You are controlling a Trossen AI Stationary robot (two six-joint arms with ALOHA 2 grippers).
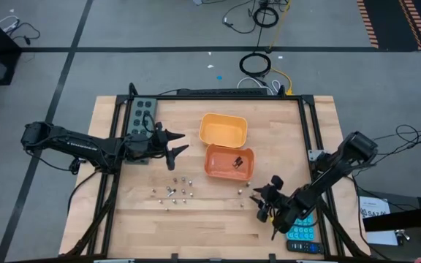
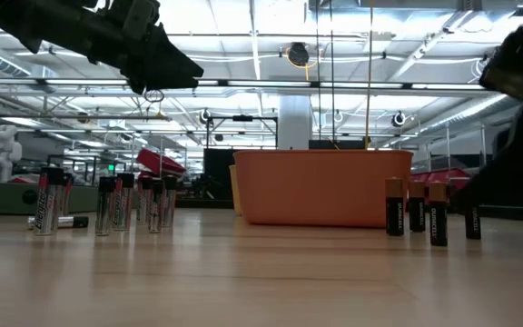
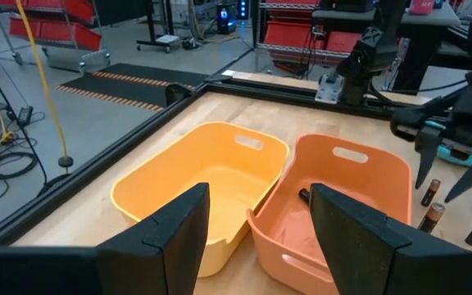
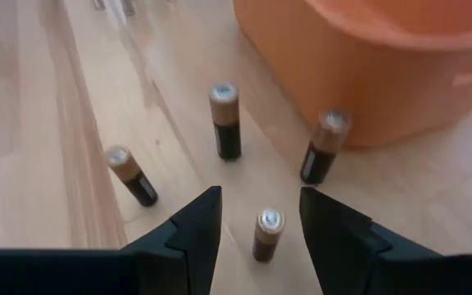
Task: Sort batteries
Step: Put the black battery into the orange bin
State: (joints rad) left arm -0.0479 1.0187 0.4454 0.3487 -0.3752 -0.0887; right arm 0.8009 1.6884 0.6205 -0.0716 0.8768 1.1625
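Near the bench's right front corner, the right gripper hangs low with its jaws apart, a copper-topped black battery standing upright between their tips, untouched. Three more dark batteries stand just beyond it, beside the darker orange bin, which holds a few dark cells. Silvery batteries stand clustered toward the bench's front middle. Over the bench's left side, the left gripper hovers above the surface, jaws apart and empty, facing the lighter orange bin.
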